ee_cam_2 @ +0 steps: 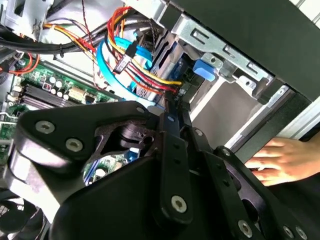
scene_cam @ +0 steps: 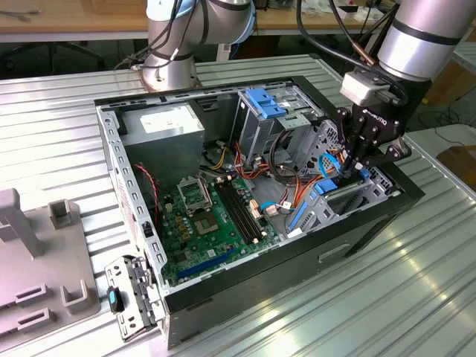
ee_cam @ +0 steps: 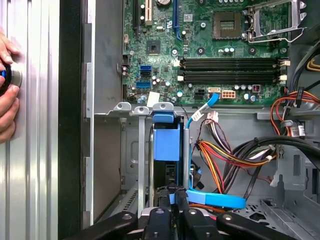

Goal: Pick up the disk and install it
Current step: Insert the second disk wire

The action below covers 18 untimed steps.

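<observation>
This looks like a robot lab. An open computer case [scene_cam: 260, 186] lies on a ribbed metal bench [scene_cam: 372, 297], with its green board [scene_cam: 208, 216] and wires showing. A big silver robot arm [scene_cam: 428, 33] reaches over it. Another arm's base [scene_cam: 171, 59] stands behind. A wooden desk [scene_cam: 74, 18] runs along the back.

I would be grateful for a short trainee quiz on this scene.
1. True or false: the gripper hangs outside the computer case.
2. In the first wrist view, what rests on the ribbed table beside the case? A a screwdriver, B a person's hand, C a fan.
3. Fill in: the motherboard shows because the case's side is ___.
Key: 1 false, it is in the drive bay, on the disk; 2 B; 3 open.
</observation>
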Motion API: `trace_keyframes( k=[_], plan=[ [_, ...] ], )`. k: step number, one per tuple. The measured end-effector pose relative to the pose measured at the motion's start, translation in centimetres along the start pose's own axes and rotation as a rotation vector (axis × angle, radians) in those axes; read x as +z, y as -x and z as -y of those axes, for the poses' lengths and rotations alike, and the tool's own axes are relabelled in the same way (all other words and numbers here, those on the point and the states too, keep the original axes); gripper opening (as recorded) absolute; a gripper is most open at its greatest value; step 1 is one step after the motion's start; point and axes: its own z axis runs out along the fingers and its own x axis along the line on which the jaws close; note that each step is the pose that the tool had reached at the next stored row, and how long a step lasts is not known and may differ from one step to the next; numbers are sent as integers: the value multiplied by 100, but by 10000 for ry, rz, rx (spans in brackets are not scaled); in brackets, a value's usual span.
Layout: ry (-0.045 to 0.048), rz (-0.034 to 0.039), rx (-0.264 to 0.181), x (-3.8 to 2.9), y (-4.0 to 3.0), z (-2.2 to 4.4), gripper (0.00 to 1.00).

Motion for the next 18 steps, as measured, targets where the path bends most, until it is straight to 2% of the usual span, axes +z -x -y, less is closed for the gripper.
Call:
trace_keyframes(
  k=[5, 6, 9, 11, 13, 18],
  plan=[
    [-6, 20, -1, 18, 3, 1, 17],
    [-28, 44, 1, -8, 0, 1, 23],
    [-74, 17, 9, -193, -18, -1, 23],
    [-74, 17, 9, -192, -18, -1, 22],
    [-74, 11, 9, -194, -18, -1, 11],
    [-74, 6, 9, -193, -17, -1, 11]
  ],
)
